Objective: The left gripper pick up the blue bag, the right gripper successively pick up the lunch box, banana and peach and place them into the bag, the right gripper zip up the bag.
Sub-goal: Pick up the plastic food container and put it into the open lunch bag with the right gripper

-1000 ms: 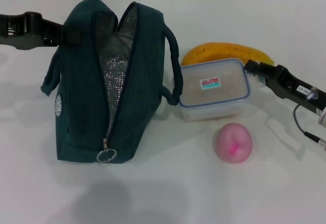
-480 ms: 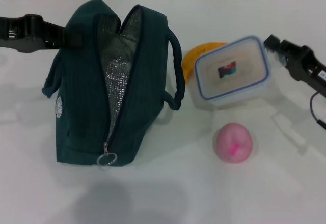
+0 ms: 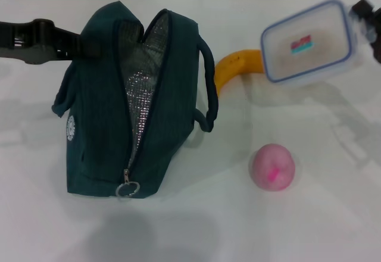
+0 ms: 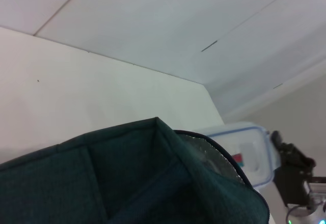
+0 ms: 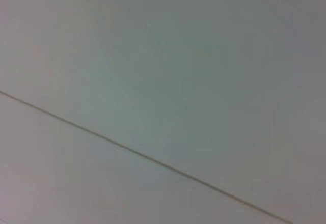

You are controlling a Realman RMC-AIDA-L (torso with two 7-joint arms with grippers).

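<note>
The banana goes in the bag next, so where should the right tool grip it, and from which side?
Probably at the banana's bare curved middle, coming from above, fingers across its width. It lies flat on the table; its far end is hidden behind the raised lunch box, and the bag crowds its left.

Left wrist cam: blue bag (image 4: 127, 183) fills the lower part, close up, dark teal fabric w/ a peaked top edge. Strip of silver foil lining (image 4: 214, 155) shows along its open rim. Beyond the bag, lunch box (image 4: 244, 152): clear, blue-rimmed lid, small red sticker visible; partly hidden behind the bag edge. Right gripper (image 4: 290, 165), black, sits against the box's far end, off the white table (image 4: 102, 91). Finger position not readable. Pale wall panels w/ seams behind.
</note>
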